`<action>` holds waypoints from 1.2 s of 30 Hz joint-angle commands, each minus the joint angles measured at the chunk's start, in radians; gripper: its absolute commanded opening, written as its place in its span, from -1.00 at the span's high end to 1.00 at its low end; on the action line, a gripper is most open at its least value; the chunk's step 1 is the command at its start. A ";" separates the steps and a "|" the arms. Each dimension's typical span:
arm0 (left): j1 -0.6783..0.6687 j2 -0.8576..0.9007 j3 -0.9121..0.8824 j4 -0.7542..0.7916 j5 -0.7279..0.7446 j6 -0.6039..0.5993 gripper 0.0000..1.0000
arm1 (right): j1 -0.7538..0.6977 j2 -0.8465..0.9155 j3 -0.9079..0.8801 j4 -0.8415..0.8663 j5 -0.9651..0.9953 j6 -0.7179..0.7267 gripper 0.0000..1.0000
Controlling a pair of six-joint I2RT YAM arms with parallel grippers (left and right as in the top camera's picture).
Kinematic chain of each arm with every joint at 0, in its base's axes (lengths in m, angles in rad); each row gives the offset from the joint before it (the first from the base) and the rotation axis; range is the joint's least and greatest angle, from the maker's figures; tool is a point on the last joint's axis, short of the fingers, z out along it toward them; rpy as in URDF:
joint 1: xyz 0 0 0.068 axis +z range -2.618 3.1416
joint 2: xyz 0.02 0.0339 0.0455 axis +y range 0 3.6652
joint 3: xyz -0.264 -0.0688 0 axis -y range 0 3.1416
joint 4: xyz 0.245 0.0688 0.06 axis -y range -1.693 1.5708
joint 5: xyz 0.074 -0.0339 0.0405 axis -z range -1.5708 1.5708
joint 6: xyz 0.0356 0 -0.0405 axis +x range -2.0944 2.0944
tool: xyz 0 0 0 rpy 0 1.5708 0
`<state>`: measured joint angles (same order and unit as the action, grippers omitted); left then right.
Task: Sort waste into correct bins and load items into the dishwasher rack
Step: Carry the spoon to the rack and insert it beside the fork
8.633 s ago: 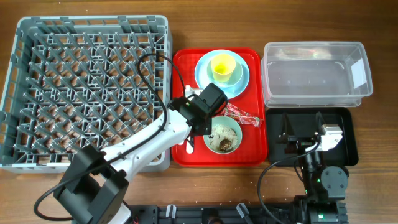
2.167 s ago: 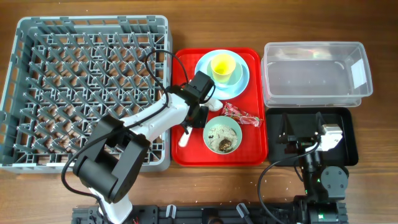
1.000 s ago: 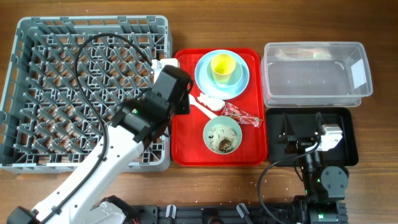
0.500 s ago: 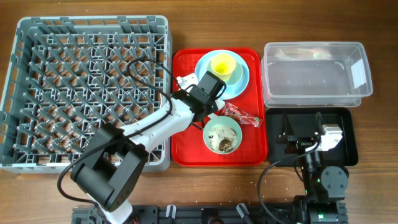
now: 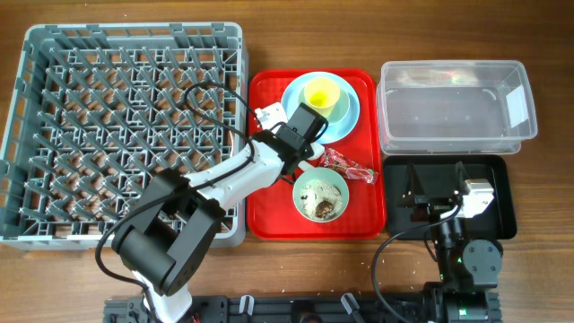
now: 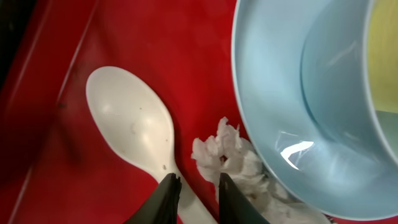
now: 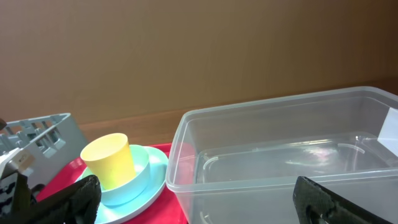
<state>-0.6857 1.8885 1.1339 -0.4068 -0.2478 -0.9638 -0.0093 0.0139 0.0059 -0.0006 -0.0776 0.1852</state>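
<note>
Dishwasher rack (image 5: 27, 135): well off to the left. A spoon let go flat over it could slip down between the pegs.
Clear tub (image 5: 448, 117): to the right of the red tray (image 5: 269, 220). That is a long carry for a light tissue, which might drop short.
Light blue plate (image 6: 273, 93): its rim is just beside the working claw. A closing finger could shove it (and the yellow cup (image 5: 320, 92) stacked on it).
Right claw (image 5: 435, 190): parked over the black tray (image 5: 502, 179), jaws spread wide, empty. I see no danger here.
Left claw (image 6: 198, 196): low over the red tray, jaws narrowly parted, nothing clamped that I can see.
Spoon (image 6: 130, 130): lies on the red tray with its handle running under one fingertip. It may get pinched along with the tissue.
Tissue (image 6: 227, 155): touches the spoon handle and is tucked against the plate. A shallow pinch could lift only a shred.
</note>
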 commanded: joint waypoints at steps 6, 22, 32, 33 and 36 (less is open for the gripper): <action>0.008 0.031 -0.002 -0.062 -0.037 0.092 0.53 | -0.002 -0.004 -0.001 0.003 0.010 0.005 -1.00; 0.048 0.030 -0.002 -0.113 -0.013 0.306 0.74 | -0.002 -0.004 -0.001 0.003 0.010 0.005 -1.00; 0.048 -0.066 -0.002 -0.148 -0.014 0.311 0.78 | -0.002 -0.004 -0.001 0.003 0.010 0.005 -1.00; 0.048 -0.095 -0.002 -0.153 -0.031 0.334 0.81 | -0.002 -0.004 -0.001 0.003 0.009 0.005 -1.00; 0.048 -0.201 -0.002 -0.219 -0.037 0.363 0.92 | -0.002 -0.004 -0.001 0.003 0.010 0.005 -1.00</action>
<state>-0.6392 1.7954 1.1339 -0.5800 -0.2646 -0.6384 -0.0093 0.0139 0.0063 -0.0010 -0.0776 0.1852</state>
